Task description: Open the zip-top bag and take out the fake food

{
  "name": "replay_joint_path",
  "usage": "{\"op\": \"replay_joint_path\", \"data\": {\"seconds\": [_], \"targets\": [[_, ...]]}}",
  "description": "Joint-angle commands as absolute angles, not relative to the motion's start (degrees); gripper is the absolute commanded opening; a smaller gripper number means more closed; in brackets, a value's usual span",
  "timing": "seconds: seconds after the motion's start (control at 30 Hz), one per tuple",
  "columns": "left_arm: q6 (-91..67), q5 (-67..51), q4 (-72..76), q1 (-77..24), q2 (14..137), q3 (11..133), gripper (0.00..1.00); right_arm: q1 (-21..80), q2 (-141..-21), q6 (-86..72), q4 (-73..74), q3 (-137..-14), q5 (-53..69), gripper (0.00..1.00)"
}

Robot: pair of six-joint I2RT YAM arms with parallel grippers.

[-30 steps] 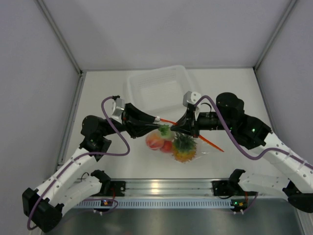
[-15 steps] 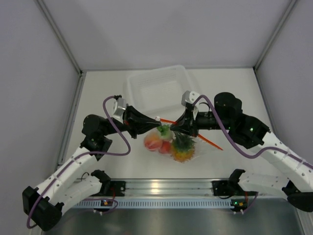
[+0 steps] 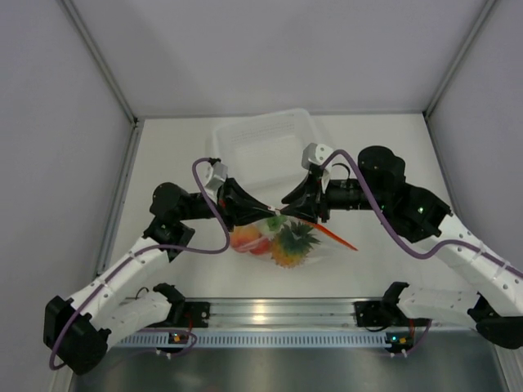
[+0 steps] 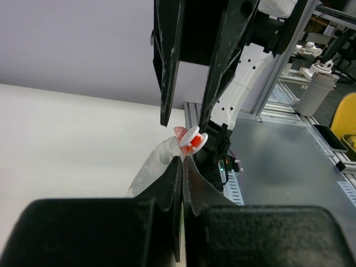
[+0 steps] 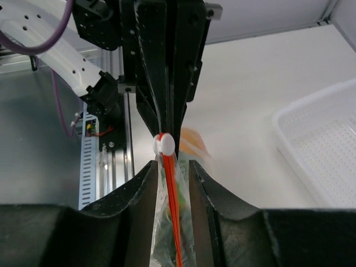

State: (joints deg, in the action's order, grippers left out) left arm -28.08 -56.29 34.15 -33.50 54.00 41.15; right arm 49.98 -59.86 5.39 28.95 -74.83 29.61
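Observation:
The zip-top bag (image 3: 304, 245) hangs between the two arms, a clear pouch with a red-orange zip strip (image 5: 176, 211) and a white slider (image 5: 164, 145). Fake food sits inside it: an orange pineapple (image 3: 288, 247), a peach-coloured fruit (image 3: 243, 238) and a small red fruit (image 3: 261, 248). My left gripper (image 3: 272, 214) (image 4: 182, 158) is shut on the bag's top edge right beside the slider (image 4: 193, 139). My right gripper (image 3: 288, 214) (image 5: 171, 162) faces it, open, with the zip strip and clear film running between its fingers (image 5: 143, 183).
A rigid clear tray (image 3: 261, 143) (image 5: 328, 144) stands behind the arms near the back of the white table. The aluminium rail (image 3: 270, 314) with the arm bases runs along the near edge. Grey walls close in both sides.
The left gripper has closed on the bag's top edge and pushed further toward the centre. The right gripper has gone from shut to open. The bag with its food has shifted slightly left.

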Motion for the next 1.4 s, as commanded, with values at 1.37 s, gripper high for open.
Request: {"op": "replay_joint_path", "data": {"seconds": [1.37], "targets": [[-31.6, -53.4, 36.2, -33.9, 57.3, 44.8, 0.00, 50.9, -66.4, 7.0, 25.9, -78.5, 26.2, 0.06]]}}
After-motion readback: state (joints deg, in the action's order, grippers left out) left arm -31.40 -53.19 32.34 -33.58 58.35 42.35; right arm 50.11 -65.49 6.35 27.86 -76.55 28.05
